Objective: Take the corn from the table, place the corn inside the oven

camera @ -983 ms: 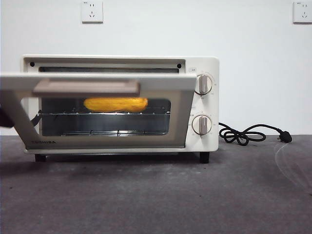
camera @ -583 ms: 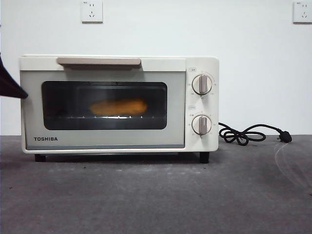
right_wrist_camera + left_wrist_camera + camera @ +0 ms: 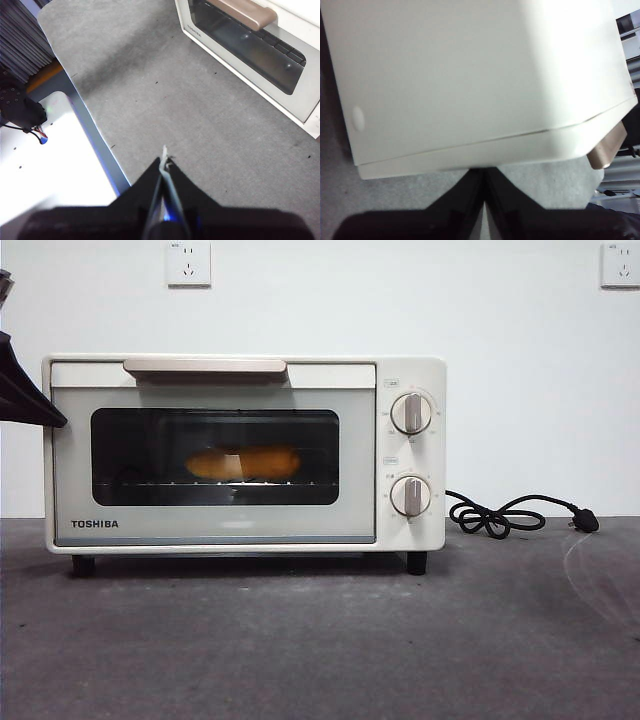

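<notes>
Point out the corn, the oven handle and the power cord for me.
corn (image 3: 243, 462): front view, middle of the cob, behind the door glass.
handle (image 3: 204, 366): front view, centre of the bar.
cord (image 3: 500, 515): front view, coiled part on the table.

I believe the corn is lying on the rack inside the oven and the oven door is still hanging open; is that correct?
Not quite: the oven door is shut, as the front view shows, its handle up at the top edge. The corn does lie on the rack inside, visible through the dark glass window.
</notes>
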Motion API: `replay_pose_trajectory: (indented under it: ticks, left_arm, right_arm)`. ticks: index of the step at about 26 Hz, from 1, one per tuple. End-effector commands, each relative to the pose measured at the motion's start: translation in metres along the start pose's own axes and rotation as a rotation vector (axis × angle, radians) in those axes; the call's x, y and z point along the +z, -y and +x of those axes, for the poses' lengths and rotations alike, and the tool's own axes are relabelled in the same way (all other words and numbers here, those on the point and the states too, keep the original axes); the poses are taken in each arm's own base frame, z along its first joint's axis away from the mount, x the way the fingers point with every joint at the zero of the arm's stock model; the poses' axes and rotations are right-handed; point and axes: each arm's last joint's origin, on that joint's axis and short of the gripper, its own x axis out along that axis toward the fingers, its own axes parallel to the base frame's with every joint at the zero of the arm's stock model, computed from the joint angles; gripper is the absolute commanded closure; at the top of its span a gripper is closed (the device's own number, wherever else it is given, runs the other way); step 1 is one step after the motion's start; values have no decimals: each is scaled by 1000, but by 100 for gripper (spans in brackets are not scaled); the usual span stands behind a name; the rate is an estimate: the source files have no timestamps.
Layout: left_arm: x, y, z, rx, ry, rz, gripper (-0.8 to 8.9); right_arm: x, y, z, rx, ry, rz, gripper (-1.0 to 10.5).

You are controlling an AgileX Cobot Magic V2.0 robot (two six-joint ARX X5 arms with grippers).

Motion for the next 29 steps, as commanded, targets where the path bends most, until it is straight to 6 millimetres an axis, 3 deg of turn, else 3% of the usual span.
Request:
replay_pose_trajectory:
  ticks: [1,10,15,23,29]
  left_arm:
    - [8,-1,-3,49,43,36,821]
    - [-2,-3,-7,55,-19,-26,821]
    - [-12,8,-13,50,-68,3,821]
    - [-23,68,-46,39,30,177,821]
    - [-55,131,-81,12,127,331,821]
  right_arm:
    - [1,0,0,-3,7,-8,962]
    - [1,0,0,-3,7,-5,962]
    - [1,0,0,-3,8,-6,962]
    - [4,2,0,-44,34,-15,958]
    - [5,3,-1,-102,44,-19,958]
